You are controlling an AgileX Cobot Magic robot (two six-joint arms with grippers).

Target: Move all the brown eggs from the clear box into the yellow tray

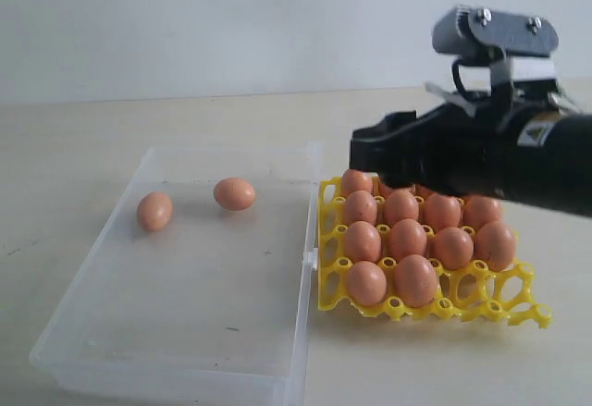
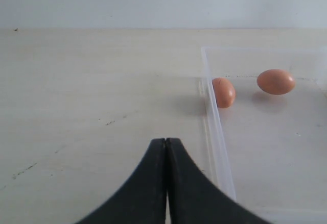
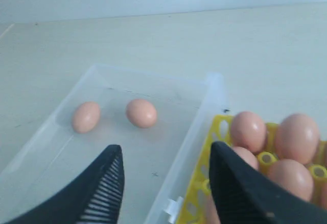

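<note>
Looks like we're nearly at the end of this one. The yellow tray [image 1: 326, 267] is almost full of brown eggs [image 1: 407, 239], and the only open spots I can see are two empty cups [image 1: 482, 283] at the right end of the row nearest the exterior camera. The tray's back row is partly hidden behind the arm, so I can't vouch for that bit.

Two eggs sit in the clear box [image 1: 185, 332], both up at its far end: the wall-side egg [image 1: 154, 211] close against the box's left wall, and the middle egg [image 1: 235, 193] a little apart from it, more toward the centre.

The right gripper [image 3: 166, 150] hangs over the tray edge that butts up against the box, jaws wide apart and nothing between them. My read is it's between eggs and about to fetch one. The left gripper [image 2: 165, 141] is parked over bare table [image 2: 92, 106] just outside the box wall, jaws pressed together, holding nothing.

Next move, I'd guess: the right arm has to reach across the box to the far end, drop down over the middle egg since that's the closer one, line the fingers up across its narrow side and close gently. The wall-side egg looks trickier, with not much room for a finger between shell and plastic.
</note>
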